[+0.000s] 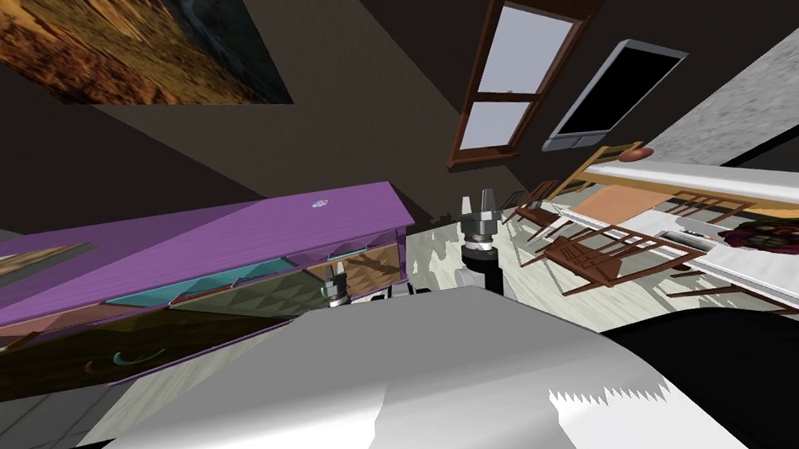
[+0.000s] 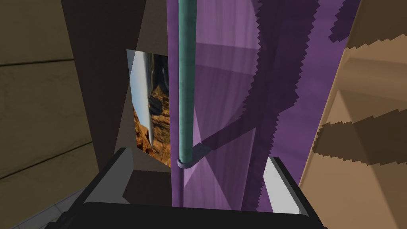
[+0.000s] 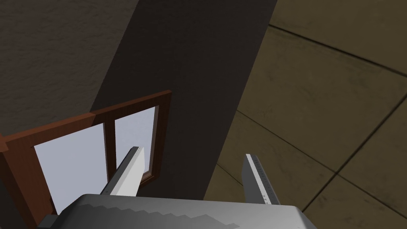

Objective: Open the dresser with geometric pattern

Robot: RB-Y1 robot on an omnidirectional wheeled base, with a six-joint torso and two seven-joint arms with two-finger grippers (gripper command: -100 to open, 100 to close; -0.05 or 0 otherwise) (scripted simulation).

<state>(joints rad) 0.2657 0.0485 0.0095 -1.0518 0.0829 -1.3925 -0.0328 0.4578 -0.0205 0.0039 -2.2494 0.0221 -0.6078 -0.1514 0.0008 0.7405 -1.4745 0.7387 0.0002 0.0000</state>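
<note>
A long dresser with a purple top (image 1: 221, 234) stands at my left; its front carries teal, tan and dark triangle-patterned panels (image 1: 249, 296). My left gripper (image 1: 333, 281) is at the dresser's front near its right end. In the left wrist view a teal bar handle (image 2: 186, 79) on a purple panel (image 2: 226, 99) runs between the two open fingers of that gripper (image 2: 197, 157), closer to one finger (image 2: 119, 175) and touching neither. My right gripper (image 1: 479, 206) is raised in front of me, open (image 3: 192, 153) with nothing between its fingers.
A white dining table (image 1: 725, 187) with several brown wooden chairs (image 1: 593, 260) stands at my right. A tan panel (image 2: 357, 119) adjoins the purple one. A window (image 1: 509, 70) and a dark screen (image 1: 615, 90) hang on the far wall.
</note>
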